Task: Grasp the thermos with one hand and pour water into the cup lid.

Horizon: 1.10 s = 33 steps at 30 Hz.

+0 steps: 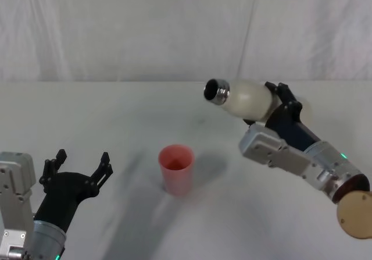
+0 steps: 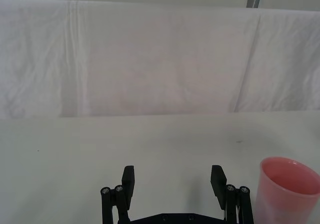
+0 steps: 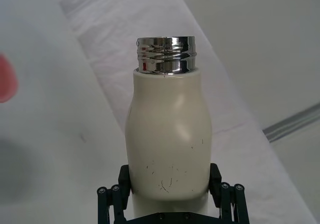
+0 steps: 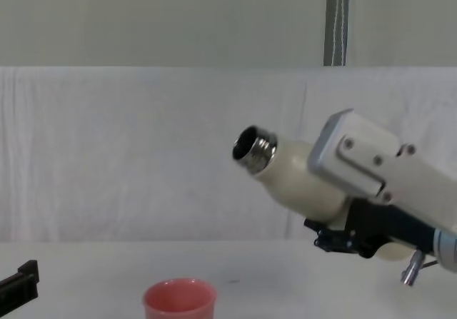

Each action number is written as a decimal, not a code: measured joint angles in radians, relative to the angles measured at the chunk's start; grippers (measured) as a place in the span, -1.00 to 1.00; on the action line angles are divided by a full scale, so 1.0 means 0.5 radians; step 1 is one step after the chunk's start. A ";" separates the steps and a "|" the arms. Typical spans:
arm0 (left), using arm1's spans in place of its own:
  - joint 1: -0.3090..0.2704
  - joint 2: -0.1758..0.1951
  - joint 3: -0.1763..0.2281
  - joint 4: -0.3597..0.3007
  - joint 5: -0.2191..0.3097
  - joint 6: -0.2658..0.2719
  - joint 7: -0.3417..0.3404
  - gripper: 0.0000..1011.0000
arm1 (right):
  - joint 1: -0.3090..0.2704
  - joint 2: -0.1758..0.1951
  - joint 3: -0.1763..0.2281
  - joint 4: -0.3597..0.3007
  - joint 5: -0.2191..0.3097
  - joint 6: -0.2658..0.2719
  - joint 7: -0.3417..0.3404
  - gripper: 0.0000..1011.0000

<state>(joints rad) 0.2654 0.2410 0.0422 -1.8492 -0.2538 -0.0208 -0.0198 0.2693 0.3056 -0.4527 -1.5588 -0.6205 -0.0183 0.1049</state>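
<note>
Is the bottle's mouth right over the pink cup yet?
No, in the chest view the thermos is tilted in the right gripper, its neck up and to the right of the cup lid.

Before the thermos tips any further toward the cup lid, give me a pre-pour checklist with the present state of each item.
1. Grip: right hand is shut on the thermos, fingers on both sides of its lower body. Ok.
2. Thermos open: steel neck is bare, no cap on it. Ok.
3. Mouth over the cup lid: the tilted mouth is up and to the right of the cup lid, not above it. Not ok.
4. Cup lid upright on the table, opening up. Ok.
5. Left hand out of the way: open, to the left of the cup lid. Ok.
6. Water level in the thermos: cannot tell.
</note>
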 joint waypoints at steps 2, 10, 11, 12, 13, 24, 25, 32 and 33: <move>0.000 0.000 0.000 0.000 0.000 0.000 0.000 0.98 | 0.007 0.006 -0.027 0.002 -0.058 0.013 -0.004 0.88; 0.000 0.000 0.000 0.000 0.000 0.000 0.000 0.98 | 0.034 0.024 -0.113 0.012 -0.221 0.037 -0.010 0.88; 0.000 0.000 0.000 0.000 0.000 0.000 0.000 0.98 | 0.036 0.026 -0.122 0.012 -0.235 0.039 -0.011 0.88; 0.000 0.000 0.000 0.000 0.000 0.000 0.000 0.98 | 0.039 0.028 -0.134 0.012 -0.254 0.041 -0.011 0.88; 0.000 0.000 0.000 0.000 0.000 0.000 0.000 0.98 | 0.040 0.029 -0.139 0.012 -0.261 0.042 -0.011 0.88; 0.000 0.000 0.000 0.000 0.000 0.000 0.000 0.98 | 0.068 0.044 -0.223 0.030 -0.381 0.054 -0.003 0.88; 0.000 0.000 0.000 0.000 0.000 0.000 0.000 0.98 | 0.072 0.048 -0.234 0.035 -0.396 0.057 -0.001 0.88; 0.000 0.000 0.000 0.000 0.000 0.000 0.000 0.98 | 0.085 0.053 -0.262 0.058 -0.428 0.063 0.006 0.88; 0.000 0.000 0.000 0.000 0.000 0.000 0.000 0.98 | 0.086 0.053 -0.264 0.062 -0.429 0.063 0.006 0.88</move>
<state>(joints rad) 0.2654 0.2410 0.0422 -1.8492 -0.2538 -0.0208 -0.0199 0.3123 0.3320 -0.5847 -1.5279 -0.8350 0.0132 0.1081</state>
